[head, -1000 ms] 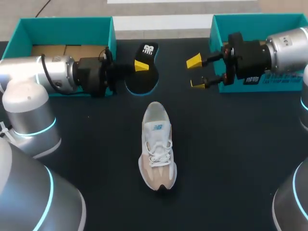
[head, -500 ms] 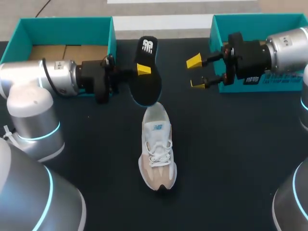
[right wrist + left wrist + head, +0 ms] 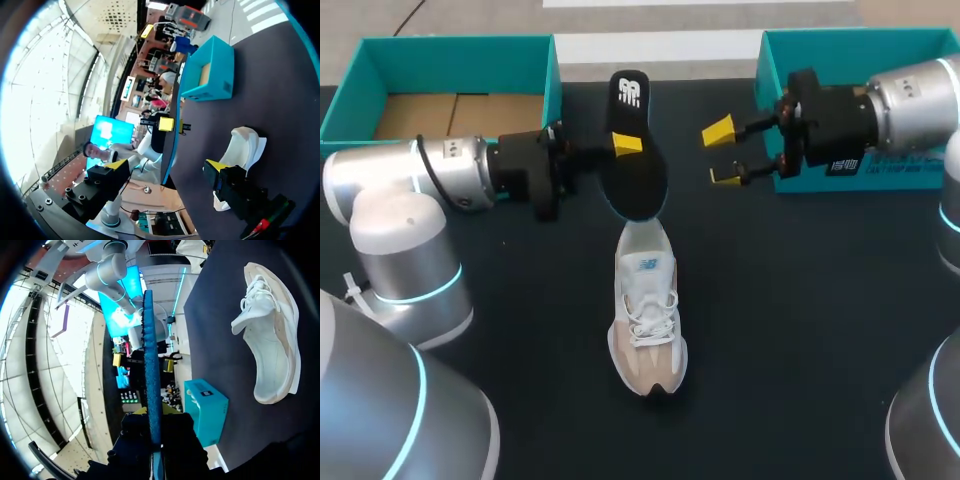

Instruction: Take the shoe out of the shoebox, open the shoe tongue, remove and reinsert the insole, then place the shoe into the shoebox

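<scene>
A white and beige shoe (image 3: 647, 305) lies on the black table, its heel toward the back. My left gripper (image 3: 625, 145) is shut on a black insole (image 3: 638, 165) with a blue rim, which hangs tilted just above and behind the shoe's heel. In the left wrist view the insole (image 3: 150, 365) stands edge-on between the fingers, with the shoe (image 3: 272, 340) off to one side. My right gripper (image 3: 720, 155) stands open and empty to the right of the insole. In its own view, the right gripper (image 3: 167, 167) has the insole (image 3: 170, 145) ahead of it and the shoe (image 3: 245, 145) beyond.
An open teal shoebox (image 3: 380, 60) with a brown cardboard floor stands at the back left, partly behind my left arm. A second teal box (image 3: 840, 40) stands at the back right behind my right arm. Bare black tabletop lies around the shoe.
My left arm has carried the insole to the right and nearer the shoe's heel, turning it flatter. My right gripper has shifted slightly left and stays open.
</scene>
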